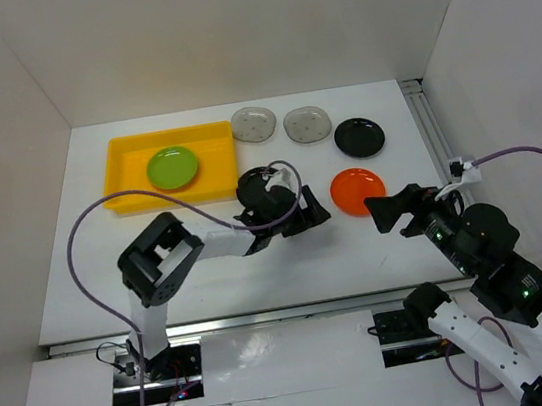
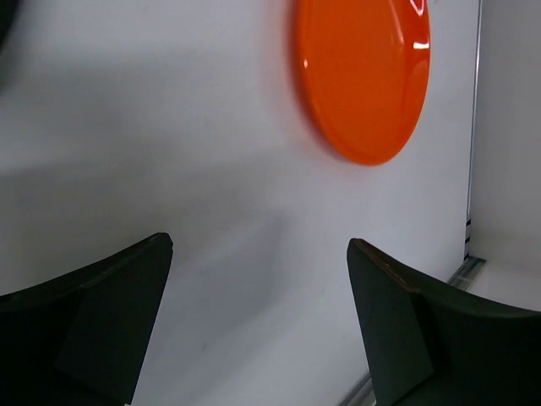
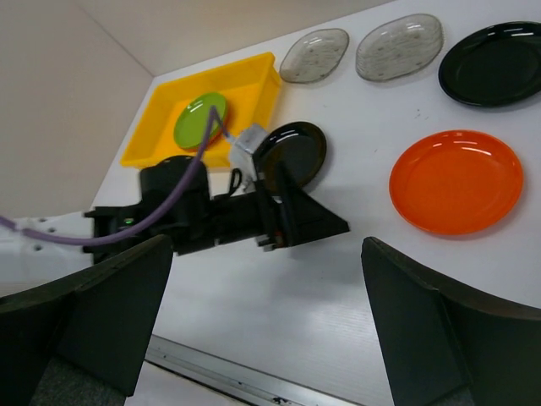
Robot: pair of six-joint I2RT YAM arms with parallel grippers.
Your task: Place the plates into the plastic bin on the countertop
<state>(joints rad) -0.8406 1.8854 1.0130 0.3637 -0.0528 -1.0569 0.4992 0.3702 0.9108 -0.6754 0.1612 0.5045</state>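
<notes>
1 green plate (image 1: 172, 167) lies in the bin (image 1: 123, 155) at the back left, with 5 more in view out on the countertop (image 1: 100, 277). 2 grey plates (image 1: 253, 124) sit just right of the bin and a black plate (image 1: 359, 137) lies beyond them. A second black plate (image 3: 296, 152) is partly hidden by the left wrist, and the orange plate (image 1: 357, 191) lies between the 2 grippers.

The left gripper (image 2: 258, 254) hovers low, jaws spread, nothing between them, the orange plate ahead of it. The right gripper (image 3: 266, 254) is wide apart too and empty, held high above the countertop.

My read: orange goes next. It looks light, rigid and glossy — slippery — and it lies flat, so no grab from straight above. Take the raised rim, 1 finger over the lip and 1 under, tipping it up. A shallow bite could send it skating across the white surface.
</notes>
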